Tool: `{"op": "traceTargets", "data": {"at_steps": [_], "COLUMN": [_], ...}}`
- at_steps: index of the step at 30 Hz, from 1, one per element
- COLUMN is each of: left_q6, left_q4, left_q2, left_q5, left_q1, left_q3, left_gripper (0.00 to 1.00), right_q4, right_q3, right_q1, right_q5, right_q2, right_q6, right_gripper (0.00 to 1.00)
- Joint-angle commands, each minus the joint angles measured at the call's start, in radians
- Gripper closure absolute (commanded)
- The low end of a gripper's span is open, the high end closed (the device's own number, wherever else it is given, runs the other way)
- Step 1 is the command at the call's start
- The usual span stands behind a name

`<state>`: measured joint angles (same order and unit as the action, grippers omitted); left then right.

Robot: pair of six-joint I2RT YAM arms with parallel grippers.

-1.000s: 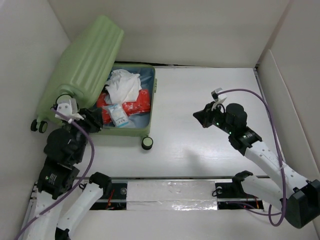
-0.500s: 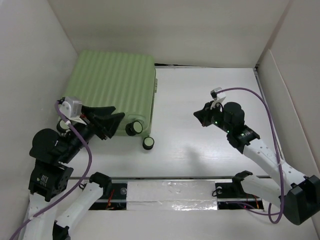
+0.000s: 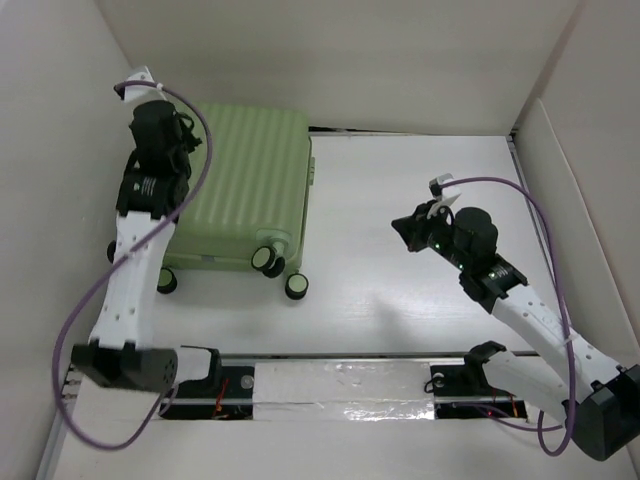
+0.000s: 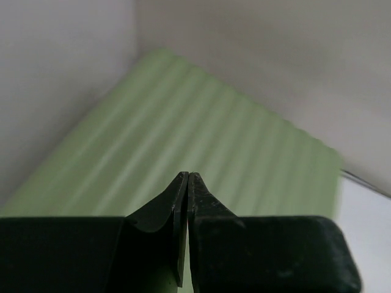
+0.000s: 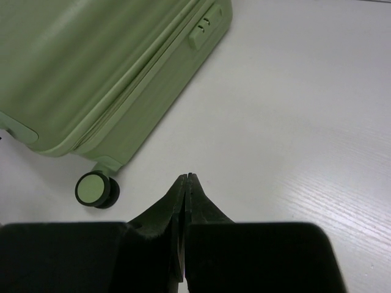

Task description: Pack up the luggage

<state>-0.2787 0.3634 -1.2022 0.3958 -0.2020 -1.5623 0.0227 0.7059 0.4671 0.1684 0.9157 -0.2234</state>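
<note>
Left gripper (image 4: 186,178) is hovering over the ribbed shell, jaws clenched on nothing; the luggage (image 3: 245,185) is lying shut and flat at ten o'clock on the table (image 3: 400,290), caster wheels (image 3: 295,286) pointing toward six; right gripper (image 5: 186,178) is hanging at three o'clock, jaws pinched together, empty.
</note>
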Motion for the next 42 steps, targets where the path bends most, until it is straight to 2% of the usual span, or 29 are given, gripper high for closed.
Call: {"op": "traceTargets", "data": {"at_steps": [1,2,5,9,13,14,17,20,22,23,26,29,31,32,36,37,38,42], "left_q6": [0.007,-0.014,-0.049,-0.051,-0.016,-0.007,0.012,0.030,0.035,0.047,0.062,0.058,0.061,0.061,0.050,0.046,0.033,-0.028], "left_q4": [0.034,0.034,0.034,0.060,0.156,0.164,0.146,0.166,0.210,0.212,0.241,0.279,0.263,0.258,0.194,0.180,0.151,0.056], "left_q2": [-0.112,-0.140,-0.236,-0.391,-0.551,-0.577,-0.619,-0.675,-0.720,-0.729,-0.773,-0.812,-0.806,-0.803,-0.761,-0.746,-0.725,-0.595], "left_q5": [-0.021,-0.076,-0.097,-0.094,-0.069,-0.025,-0.044,-0.046,-0.038,-0.095,-0.104,-0.087,-0.148,-0.231,-0.342,-0.365,-0.432,-0.546], "left_q1": [0.188,0.276,0.402,0.498,0.526,0.526,0.535,0.544,0.553,0.562,0.562,0.562,0.572,0.572,0.477,0.425,0.400,0.284], "left_q3": [-0.080,-0.082,-0.103,-0.207,-0.310,-0.311,-0.248,-0.231,-0.237,-0.234,-0.248,-0.236,-0.188,-0.173,-0.065,-0.012,0.025,0.163], "left_gripper": [1.00,1.00,1.00,1.00,1.00,1.00,1.00,1.00,1.00,1.00,1.00,1.00,1.00,1.00,1.00,1.00,1.00,1.00], "right_q4": [0.014,0.008,-0.015,-0.007,-0.009,-0.003,0.049,0.039,-0.006,0.000,0.080,0.076,0.085,0.089,0.089,0.086,0.085,0.069], "right_q3": [0.032,0.040,0.049,0.044,0.053,0.052,0.066,0.194,0.253,0.266,0.251,0.291,0.319,0.323,0.346,0.349,0.346,0.356], "right_q1": [0.022,0.022,0.033,0.064,0.073,0.073,0.084,0.106,0.157,0.157,0.157,0.157,0.157,0.157,0.157,0.147,0.125,0.039], "right_q5": [-0.003,-0.010,-0.035,-0.041,-0.050,-0.052,-0.082,-0.040,-0.105,-0.163,-0.164,-0.152,-0.145,-0.153,-0.197,-0.202,-0.205,-0.187], "right_q2": [0.012,0.014,0.008,0.011,0.026,0.029,0.078,0.219,0.293,0.305,0.330,0.371,0.391,0.402,0.453,0.463,0.466,0.473], "right_q6": [0.021,0.027,0.033,0.029,0.035,0.032,-0.023,-0.044,-0.028,-0.021,-0.019,-0.021,-0.022,-0.024,-0.027,-0.027,-0.030,-0.033], "right_gripper": [1.00,1.00,1.00,1.00,1.00,1.00,1.00,0.94,0.93,0.92,0.88,0.84,0.78,0.77,0.72,0.70,0.70,0.64]}}
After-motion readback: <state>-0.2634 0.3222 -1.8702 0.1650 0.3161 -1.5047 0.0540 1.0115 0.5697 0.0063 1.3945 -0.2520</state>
